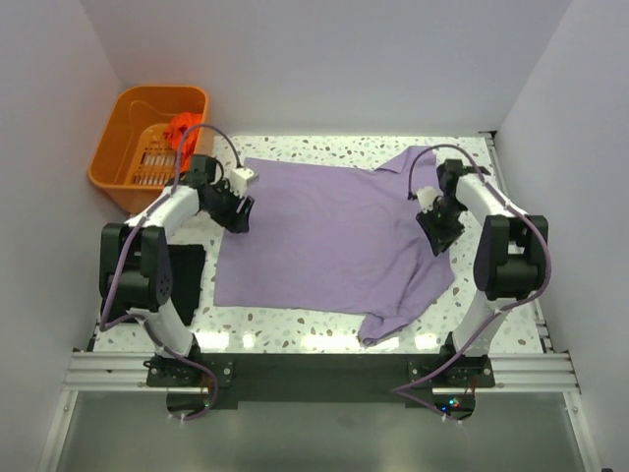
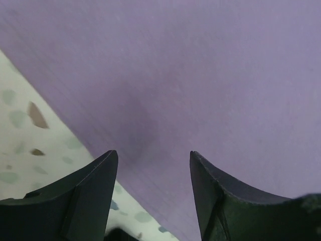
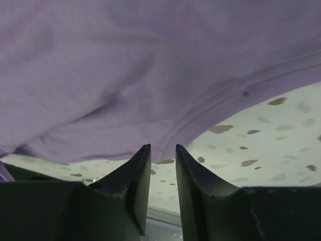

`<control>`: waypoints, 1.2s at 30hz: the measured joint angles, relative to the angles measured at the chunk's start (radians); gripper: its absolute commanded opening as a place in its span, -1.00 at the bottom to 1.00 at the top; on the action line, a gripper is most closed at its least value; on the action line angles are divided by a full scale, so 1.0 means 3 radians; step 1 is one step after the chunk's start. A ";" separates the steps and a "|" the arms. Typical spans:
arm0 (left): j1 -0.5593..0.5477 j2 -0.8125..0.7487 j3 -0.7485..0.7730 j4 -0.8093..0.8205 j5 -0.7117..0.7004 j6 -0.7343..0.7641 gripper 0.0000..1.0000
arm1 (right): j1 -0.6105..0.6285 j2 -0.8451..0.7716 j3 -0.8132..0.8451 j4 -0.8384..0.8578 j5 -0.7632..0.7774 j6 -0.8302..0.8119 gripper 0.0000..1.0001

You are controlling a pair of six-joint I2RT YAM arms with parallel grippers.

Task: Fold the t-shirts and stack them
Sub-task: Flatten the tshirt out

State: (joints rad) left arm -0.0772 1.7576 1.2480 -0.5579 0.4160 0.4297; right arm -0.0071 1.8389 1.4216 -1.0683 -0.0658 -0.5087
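Note:
The lilac-purple t-shirt (image 1: pixel 324 236) lies spread flat on the speckled table, its right sleeve and lower corner rumpled. My left gripper (image 1: pixel 239 218) is open, low over the shirt's left edge; in the left wrist view (image 2: pixel 153 153) the lilac cloth (image 2: pixel 200 75) runs between the jaws. My right gripper (image 1: pixel 437 236) hovers at the shirt's right side, jaws narrowly apart and empty (image 3: pixel 163 146), just short of a stitched hem (image 3: pixel 200 115). A black t-shirt (image 1: pixel 187 280) lies folded by the left arm. The orange-red t-shirt (image 1: pixel 182 133) sits in the basket.
The orange plastic basket (image 1: pixel 108 157) stands off the table's back left corner. White walls close in the left, back and right sides. Bare speckled table (image 1: pixel 295 329) shows along the front edge and at the back right.

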 measured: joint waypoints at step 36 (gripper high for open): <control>-0.0702 -0.0590 -0.0186 0.0153 0.0361 -0.0153 0.31 | -0.0156 -0.0144 0.0170 -0.0252 -0.0142 -0.0174 -0.26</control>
State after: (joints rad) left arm -0.2878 1.5806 1.1923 -0.5121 0.5243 0.3840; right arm -0.0540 1.7958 1.4727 -1.1439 -0.1085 -0.5610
